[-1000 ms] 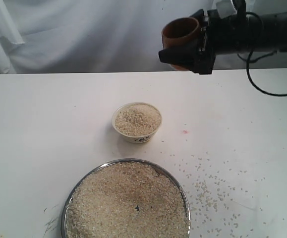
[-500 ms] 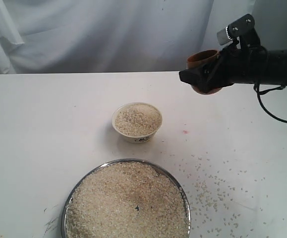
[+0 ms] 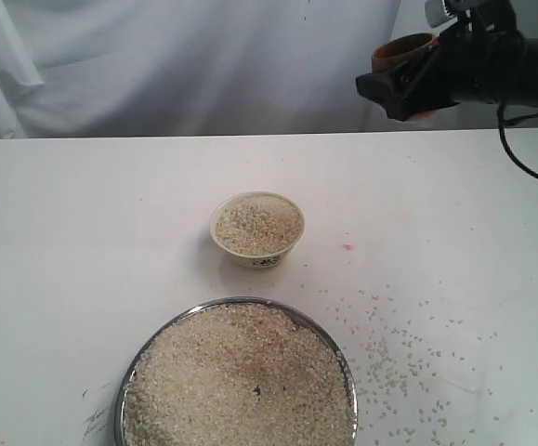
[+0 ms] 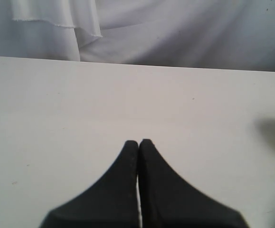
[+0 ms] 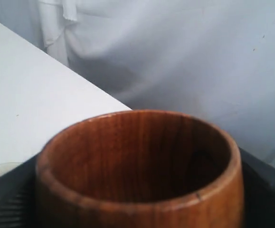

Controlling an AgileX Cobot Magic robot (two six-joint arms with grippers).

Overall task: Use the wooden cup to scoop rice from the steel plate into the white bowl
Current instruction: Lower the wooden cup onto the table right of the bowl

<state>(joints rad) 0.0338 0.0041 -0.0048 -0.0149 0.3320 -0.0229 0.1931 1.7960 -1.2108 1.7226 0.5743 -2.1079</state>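
- Gripping the wooden cup [image 3: 404,48], my right gripper [image 3: 400,82] is closed around its body and hangs high at the far right, well above the table [image 3: 83,232] and in front of the white cloth [image 3: 157,65].
- Cup attitude: mouth roughly upward, slightly tilted. The right wrist view shows its brown inner wall. The floor is out of sight, so I cannot tell what it holds.
- My left gripper [image 4: 138,142] hangs well above bare table at the left, its two black jaws pressed tip to tip with nothing between them.
- White bowl [image 3: 236,255]: mid-table, filled nearly to the rim with rice [image 3: 257,223], with a dark mark [image 3: 267,263] on its near side.
- Steel plate [image 3: 241,300]: at the near edge, close to the bowl but not touching it, heaped with more rice and cut off by the frame.
- Loose grains [image 3: 389,358] lie scattered on the table to the right of the plate.
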